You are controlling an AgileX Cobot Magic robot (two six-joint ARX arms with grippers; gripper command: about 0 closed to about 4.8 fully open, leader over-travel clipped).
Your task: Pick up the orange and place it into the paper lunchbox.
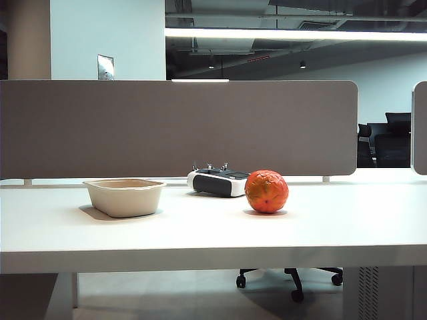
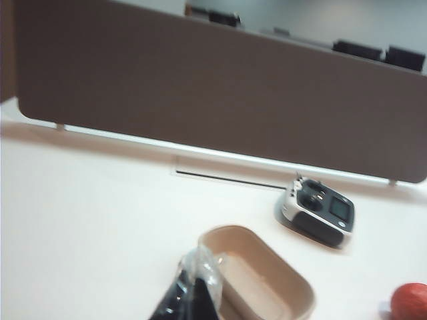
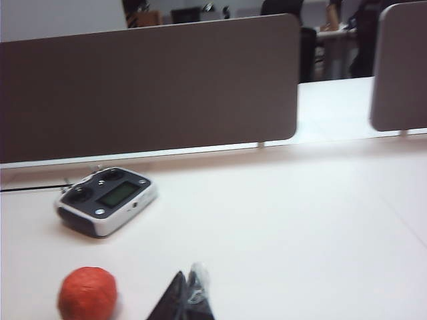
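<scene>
Exterior view: a white table (image 1: pixel 213 233) carries 3 objects in front of a grey-brown partition panel (image 1: pixel 173 127). The paper lunchbox (image 1: pixel 125 196), a shallow beige tray with a flared rim, stands on the left part of the tabletop and holds nothing. The orange (image 1: pixel 266 191) rests on the table right of centre, well apart from the lunchbox, with its wrinkled, shiny skin facing the camera. A white-and-black remote controller (image 1: pixel 217 181) lies between the 2 and behind them, near the partition; the orange overlaps its right end in this view, and contact cannot be judged. Neither arm appears in this view.

Left wrist view: the left gripper (image 2: pixel 190 293) shows only as a dark, narrowing tip with a translucent covering at the lower edge of the frame, raised high above the table, well short of the paper lunchbox (image 2: pixel 267 280). Its fingers lie together and nothing sits between them. The remote controller (image 2: pixel 315 210) lies beyond the tray, and the orange (image 2: pixel 409 301) is partly cut by the frame edge.

Right wrist view: the right gripper (image 3: pixel 183 300) appears likewise as a dark pointed tip, its jaws closed and holding nothing. It is held high, well short of the orange (image 3: pixel 87 293), without touching it. The remote controller (image 3: pixel 107 199) lies farther off, towards the partition.
</scene>
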